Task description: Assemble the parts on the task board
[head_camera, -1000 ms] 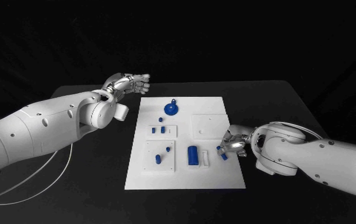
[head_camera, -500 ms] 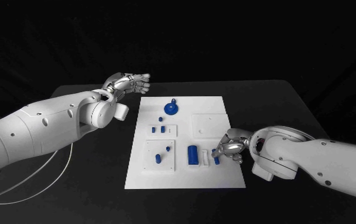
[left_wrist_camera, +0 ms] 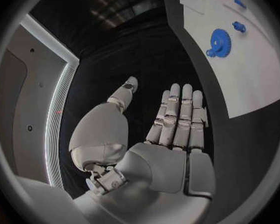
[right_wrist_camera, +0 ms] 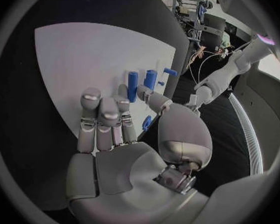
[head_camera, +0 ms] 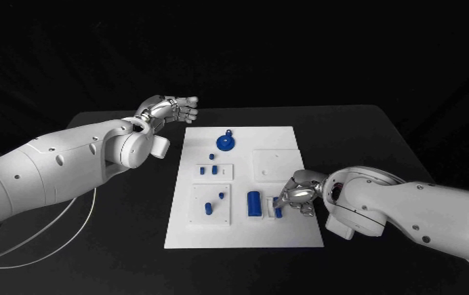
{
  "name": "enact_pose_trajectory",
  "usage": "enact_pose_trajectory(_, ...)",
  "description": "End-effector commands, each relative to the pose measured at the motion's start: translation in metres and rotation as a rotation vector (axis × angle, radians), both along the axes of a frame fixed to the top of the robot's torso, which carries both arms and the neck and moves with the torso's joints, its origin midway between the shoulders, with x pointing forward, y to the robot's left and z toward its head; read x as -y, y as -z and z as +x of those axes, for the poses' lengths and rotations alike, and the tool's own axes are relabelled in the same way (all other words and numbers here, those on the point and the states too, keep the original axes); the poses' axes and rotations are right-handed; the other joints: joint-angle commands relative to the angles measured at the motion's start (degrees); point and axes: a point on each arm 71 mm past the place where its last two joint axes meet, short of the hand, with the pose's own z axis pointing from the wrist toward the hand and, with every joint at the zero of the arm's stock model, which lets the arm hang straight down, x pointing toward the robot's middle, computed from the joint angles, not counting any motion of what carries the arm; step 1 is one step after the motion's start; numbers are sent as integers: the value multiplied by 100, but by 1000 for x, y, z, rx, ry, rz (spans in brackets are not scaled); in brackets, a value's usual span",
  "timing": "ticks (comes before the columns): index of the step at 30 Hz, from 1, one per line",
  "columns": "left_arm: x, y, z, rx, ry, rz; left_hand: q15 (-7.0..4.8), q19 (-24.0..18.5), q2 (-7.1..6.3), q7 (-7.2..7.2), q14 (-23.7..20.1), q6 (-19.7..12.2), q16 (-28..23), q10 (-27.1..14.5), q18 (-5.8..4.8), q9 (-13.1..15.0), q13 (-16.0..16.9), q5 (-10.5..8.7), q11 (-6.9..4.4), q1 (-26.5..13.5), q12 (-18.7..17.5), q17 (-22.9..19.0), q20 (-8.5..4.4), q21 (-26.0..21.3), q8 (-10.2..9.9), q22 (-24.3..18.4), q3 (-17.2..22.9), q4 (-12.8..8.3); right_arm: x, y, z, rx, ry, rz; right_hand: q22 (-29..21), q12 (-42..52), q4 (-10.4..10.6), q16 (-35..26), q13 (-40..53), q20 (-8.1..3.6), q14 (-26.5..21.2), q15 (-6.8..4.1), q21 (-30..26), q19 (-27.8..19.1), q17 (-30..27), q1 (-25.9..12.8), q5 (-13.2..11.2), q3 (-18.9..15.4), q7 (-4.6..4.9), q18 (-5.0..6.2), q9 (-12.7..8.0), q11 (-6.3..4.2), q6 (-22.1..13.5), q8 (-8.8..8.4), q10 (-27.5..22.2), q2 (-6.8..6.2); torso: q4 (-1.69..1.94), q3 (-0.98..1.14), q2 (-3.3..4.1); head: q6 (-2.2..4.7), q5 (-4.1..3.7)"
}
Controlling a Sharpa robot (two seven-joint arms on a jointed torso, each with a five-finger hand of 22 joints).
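Head view: the right hand pinches a small blue part over the near right area of the board, just beside the flat-lying blue cylinder and its white holder. The left hand hovers off the board's far left corner, fingers apart, holding nothing; the blue gear lies nearest it.

Left wrist view: fingers straight, gear ahead on the board.

Right wrist view: the held part sits between thumb and fingertips; one large blue cylinder lies just beyond, likely crowding any placement.

White rounded arms w/ dark screw dots, silver hands, segmented fingers, thin white cable.
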Motion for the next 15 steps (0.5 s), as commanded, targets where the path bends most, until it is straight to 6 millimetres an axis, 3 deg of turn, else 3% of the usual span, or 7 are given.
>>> enact_pose_trajectory(1, 3, -1, 0, 2, 15, -10, 19, 20, 20, 8, -3, -45, -32, -36, 103, -7, -9, -35, 9, -24, 3, 10, 9, -39, -20, 6, -37, -13, -4, 0, 0, 12, -14, 4, -7, -25, -5, 20, 6, -37, 30, -26, 21, 0, -9, -8, -26, -35, 8, 169, 3, -6, 37, -11, 20, -62, 4, 4, 3, 0, 6)
enact_pose_trajectory(15, 3, -1, 0, -3, 22, -10, 19, 21, 23, 9, -1, -46, -35, -34, 102, -8, -9, -37, 9, -32, 4, 16, 9, -42, -20, 10, -42, -11, -8, 3, 2, -16, -36, -14, -22, -34, 21, 11, 10, -49, 23, -27, 10, -9, -15, -2, -153, -79, 10, 169, -4, -5, 24, -20, 6, -114, 3, 0, 1, 6, 27)
